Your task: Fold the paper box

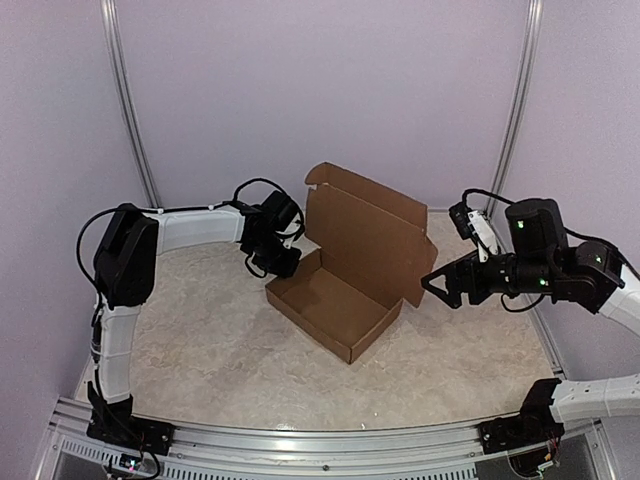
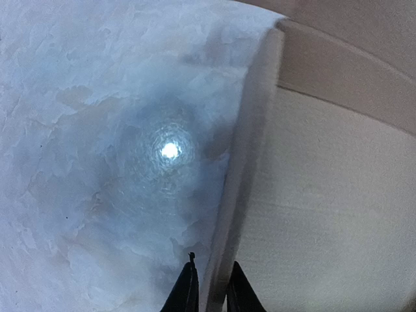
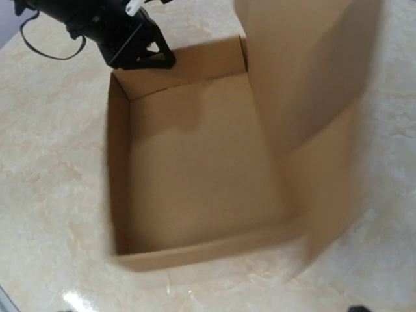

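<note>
Between the left gripper's (image 2: 213, 276) fingers (image 2: 185, 289) a side wall (image 2: 234, 182) of the paper box (image 1: 335, 300) is pinched (lid (image 1: 365, 230) upright beyond). This hold should be firm while the lid stands upright with the spread, empty right gripper (image 1: 437, 283) just beside it.

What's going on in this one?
Two robot arms are folding the paper box on the table. The box's base is already formed, and the lid stands upright behind it. The left hand grips the left side wall, with one finger on each side of it. The right hand is open, hovering close beside the lid's right edge and holding nothing.
</note>
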You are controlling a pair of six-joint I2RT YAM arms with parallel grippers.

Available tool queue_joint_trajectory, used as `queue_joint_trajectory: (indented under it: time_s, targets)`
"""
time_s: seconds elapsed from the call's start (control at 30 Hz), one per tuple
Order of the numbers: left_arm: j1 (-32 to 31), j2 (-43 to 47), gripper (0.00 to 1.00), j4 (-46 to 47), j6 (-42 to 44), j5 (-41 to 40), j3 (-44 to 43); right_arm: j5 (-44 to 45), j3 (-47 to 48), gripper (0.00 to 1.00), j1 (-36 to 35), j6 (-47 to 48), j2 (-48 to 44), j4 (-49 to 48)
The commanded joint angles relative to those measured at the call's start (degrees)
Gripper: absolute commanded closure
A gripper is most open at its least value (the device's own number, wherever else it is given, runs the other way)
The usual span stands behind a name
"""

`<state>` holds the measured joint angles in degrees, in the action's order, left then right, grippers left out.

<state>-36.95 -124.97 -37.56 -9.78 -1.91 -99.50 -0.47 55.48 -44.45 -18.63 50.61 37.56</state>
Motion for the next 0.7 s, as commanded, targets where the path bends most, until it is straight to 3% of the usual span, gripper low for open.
queue_joint_trajectory:
  time_s: [0.0,0.2,0.4,0.67]
  targets:
    - [-0.56,1.83,0.88,1.51,-0.78,-2.34,4.26,-0.76,1.90,0.10,0.41,1.76,1.61,-1.18]
    - [-1.79,2.59,1.00,1.90,-1.75,-4.15,6.93,-0.38,3.06,0.10,0.41,2.19,2.40,-1.36]
    - [-4.31,4.27,1.00,-1.58,-9.21,-10.76,8.64,5.59,3.43,0.10,0.41,1.10,2.12,-0.90]
    - [-8.16,10.23,1.00,-1.22,-22.00,-13.87,18.74,12.34,3.79,0.11,1.16,2.23,3.85,-2.61]
